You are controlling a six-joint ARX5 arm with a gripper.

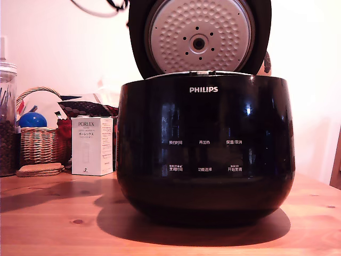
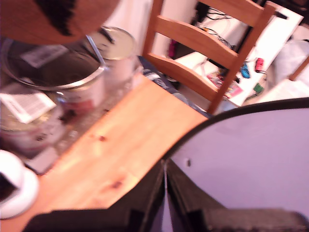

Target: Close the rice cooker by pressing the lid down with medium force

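Observation:
The rice cooker (image 1: 205, 149) stands on the wooden table (image 1: 53, 218), filling the middle of the exterior view, glossy black with white PHILIPS lettering. Its lid (image 1: 200, 37) stands open and upright, the dimpled silver inner disc and centre knob facing the camera. My gripper is hidden behind the lid in that view. In the wrist view the gripper (image 2: 165, 168) is shut, its two dark fingers pressed together with only a thin seam between them. The tips sit at the curved dark rim of the lid's glossy outer face (image 2: 246, 159). Whether they touch it I cannot tell.
At the exterior view's left stand a white PORLEX box (image 1: 91, 145), a wicker basket (image 1: 38, 143) with a blue ball, a glass jar (image 1: 6, 122) and a cork coaster (image 1: 40, 169). The wrist view shows a wooden chair (image 2: 207, 53), metal tins (image 2: 58, 77) and a white round object (image 2: 14, 188).

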